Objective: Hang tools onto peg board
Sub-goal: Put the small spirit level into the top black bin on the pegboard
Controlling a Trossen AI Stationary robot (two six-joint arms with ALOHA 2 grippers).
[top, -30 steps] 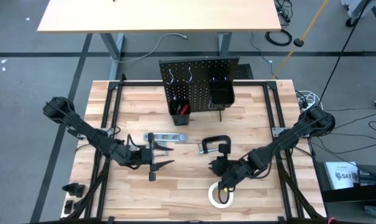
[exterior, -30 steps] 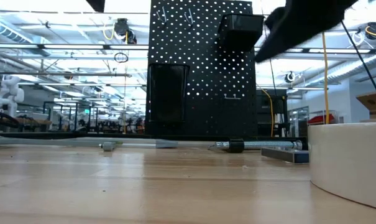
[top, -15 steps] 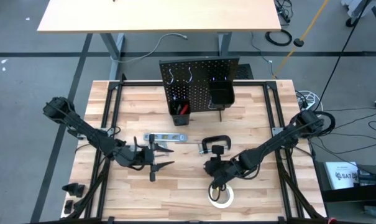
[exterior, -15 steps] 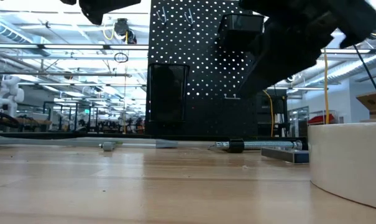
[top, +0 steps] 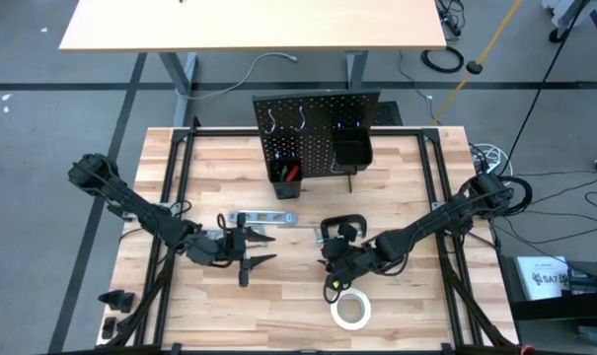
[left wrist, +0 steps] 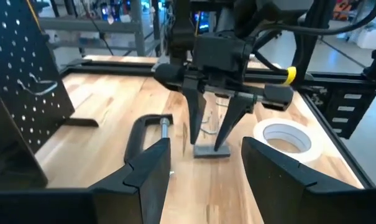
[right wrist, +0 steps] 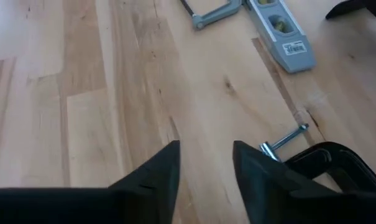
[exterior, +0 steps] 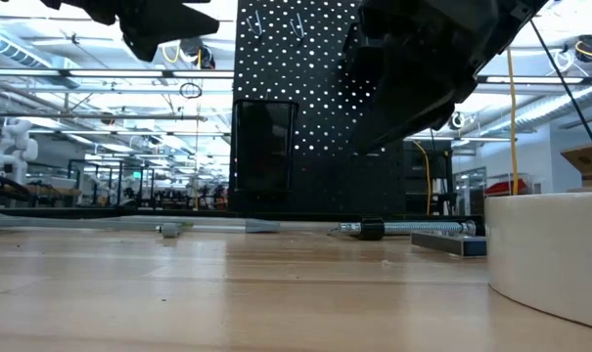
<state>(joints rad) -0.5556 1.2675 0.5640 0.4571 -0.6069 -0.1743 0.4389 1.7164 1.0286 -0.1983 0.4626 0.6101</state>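
1. Right hand (top: 330, 279): fingers spread, empty, above bench (top: 298, 306) beside black C-clamp (top: 342, 230) (white tape roll (top: 350, 310) nearby).
2. Left hand (top: 254, 248): spread, empty, near silver level (top: 263, 217).
3. Peg board (top: 318, 133): upright at bench's far edge.

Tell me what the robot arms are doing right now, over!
Left gripper open, empty, near the level. Right gripper open, empty, beside the C-clamp. Tape roll on table. Peg board hooks bare; nothing blocking.

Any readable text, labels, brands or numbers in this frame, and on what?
None can be read.
White sticker on the silver level: printed lines, too small to read.
White box on the floor, right of the table: dark print, too blurred to read.
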